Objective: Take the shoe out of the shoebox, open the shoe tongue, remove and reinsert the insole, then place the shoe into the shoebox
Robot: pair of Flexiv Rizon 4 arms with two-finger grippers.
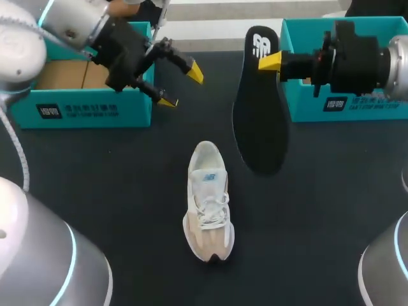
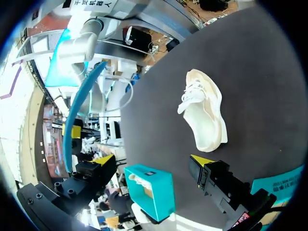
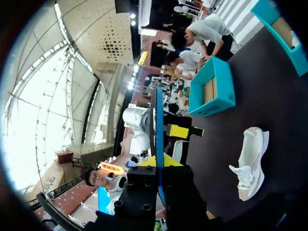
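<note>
The cream and white mesh sneaker (image 1: 209,204) lay on its sole in the middle of the dark matte table (image 1: 127,191), toe towards the near edge and laces loose, with bare surface all round it and both boxes well apart from it. The left teal cardboard shoebox (image 1: 83,111) stood at the far left, its brown inside showing, and the right teal cardboard shoebox (image 1: 344,105) at the far right; a wide lane of table ran between them. In that lane the flat black foam insole (image 1: 258,108) hung by its heel end, pinched in the right gripper (image 1: 268,62), whose fingers were closed tight on the thin sheet beside the right box's near corner, the toe end pointing at the near side and stopping short of the sneaker. The left gripper (image 1: 181,86) hovered by the left box's inner corner with its fingers spread wide and nothing between them. The head view gave the insole's full rounded outline; the right wrist view showed the insole (image 3: 159,120) only edge-on, a thin blue-edged strip rising from the right gripper (image 3: 160,162), with the sneaker (image 3: 250,163) off to one side. The left wrist view showed the sneaker (image 2: 204,115) side-on, ahead of the left gripper (image 2: 151,161).
</note>
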